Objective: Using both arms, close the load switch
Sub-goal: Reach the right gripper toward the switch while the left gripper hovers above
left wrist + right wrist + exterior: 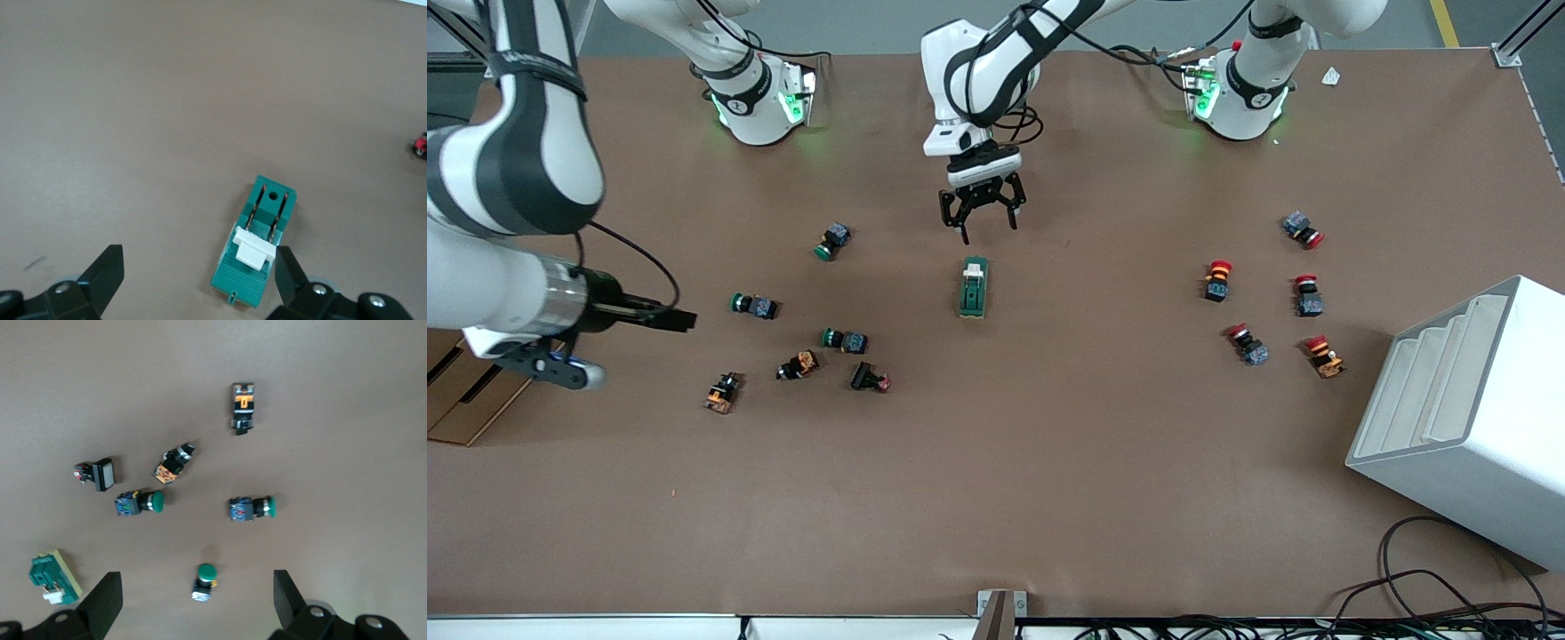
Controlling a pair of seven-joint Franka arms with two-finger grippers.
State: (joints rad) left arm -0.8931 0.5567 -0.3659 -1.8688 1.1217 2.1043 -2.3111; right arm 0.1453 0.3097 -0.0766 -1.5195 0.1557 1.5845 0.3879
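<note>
The load switch [973,288], a dark green block with a cream-white lever at its end toward the arms' bases, lies in the middle of the table. My left gripper [980,222] is open and empty, over the table by the lever end. In the left wrist view the switch [259,252] lies close beside one finger [288,275], and the gripper [197,280] stands wide open. My right gripper [567,370] is open and empty, high over the right arm's end of the table. The right wrist view [197,600] shows the switch [51,576] far off.
Several green, orange and black push buttons [845,340] lie scattered toward the right arm's end. Several red ones [1217,279] lie toward the left arm's end. A white stepped box [1467,418] stands at that end, nearer the camera. Cardboard [463,404] lies under the right arm.
</note>
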